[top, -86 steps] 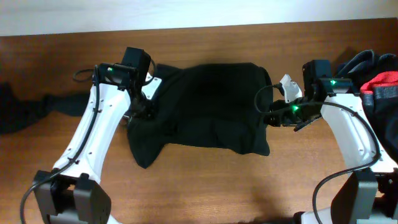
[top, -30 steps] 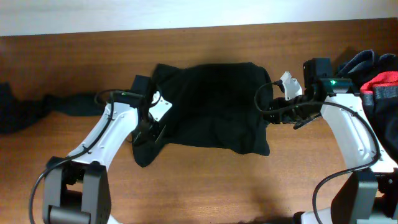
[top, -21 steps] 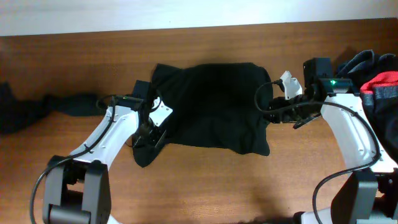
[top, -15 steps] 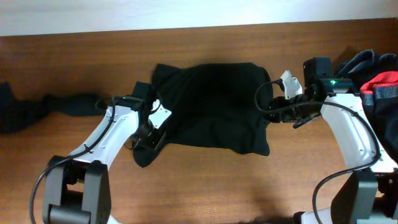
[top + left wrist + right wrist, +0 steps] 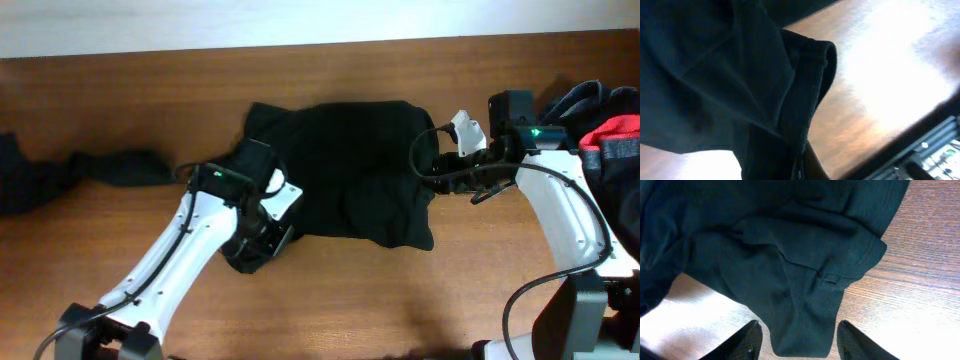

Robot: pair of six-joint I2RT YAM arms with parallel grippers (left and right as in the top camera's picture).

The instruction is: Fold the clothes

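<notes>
The left claw (image 5: 262, 235) has moved from the far left side of the black top (image 5: 350, 165) down to its near left corner, has pinched shut on the cloth there, and has tugged that corner slightly to the right.

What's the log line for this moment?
left claw: shut on black top, near-left corner | right claw: open, straddling its right edge | fold: not yet made
</notes>
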